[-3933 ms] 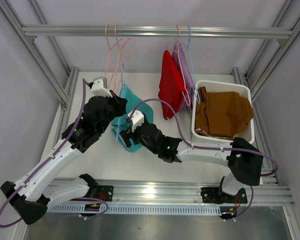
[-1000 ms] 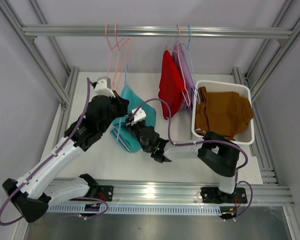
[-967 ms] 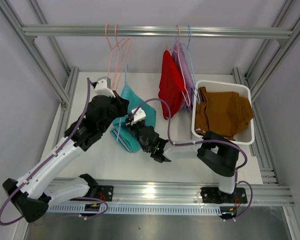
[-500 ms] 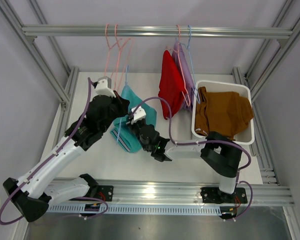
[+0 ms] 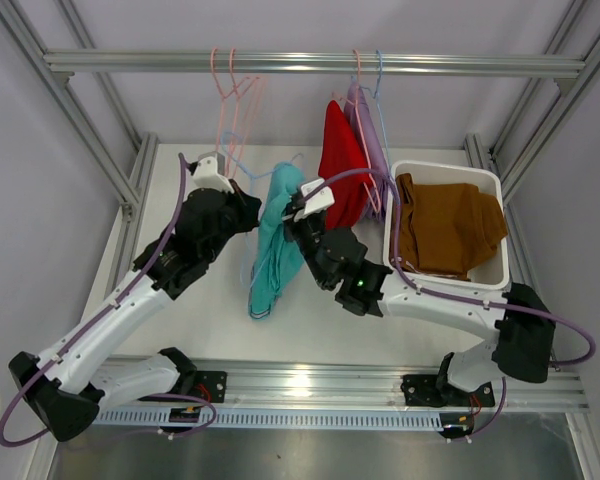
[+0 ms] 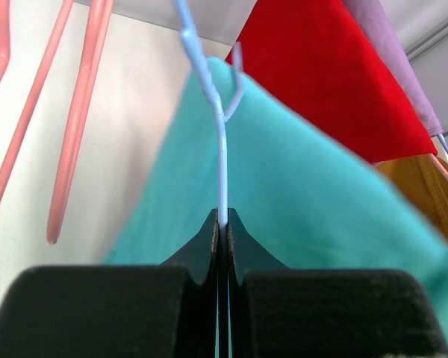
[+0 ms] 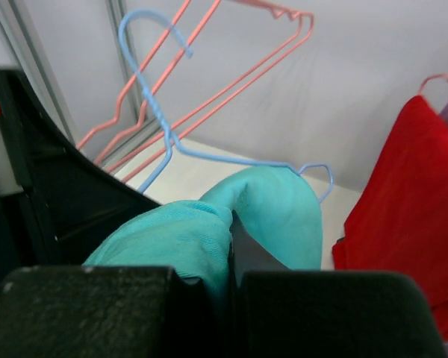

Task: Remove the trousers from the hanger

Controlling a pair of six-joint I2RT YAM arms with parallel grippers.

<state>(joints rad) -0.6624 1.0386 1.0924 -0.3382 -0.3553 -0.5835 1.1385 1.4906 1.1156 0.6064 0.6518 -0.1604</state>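
Observation:
The teal trousers (image 5: pixel 273 245) hang in a long fold above the table, still draped over the blue wire hanger (image 7: pixel 158 112). My right gripper (image 5: pixel 298 197) is shut on a bunch of the teal trousers (image 7: pixel 276 198) near their top. My left gripper (image 5: pixel 247 199) is shut on the blue hanger (image 6: pixel 222 149) just below its twisted neck, left of the teal cloth (image 6: pixel 306 209). Red trousers (image 5: pixel 340 165) and lavender trousers (image 5: pixel 372 140) hang on hangers from the rail. Brown trousers (image 5: pixel 445 228) lie in the bin.
A white bin (image 5: pixel 448 171) stands at the right of the table. Bare pink hangers (image 5: pixel 235 100) hang from the metal rail (image 5: pixel 310 63) at the left. Frame posts run along both sides of the table.
My right gripper has shut on the teal trousers and lifted them up and to the right. The cloth now hangs stretched. The left gripper keeps hold of the hanger.

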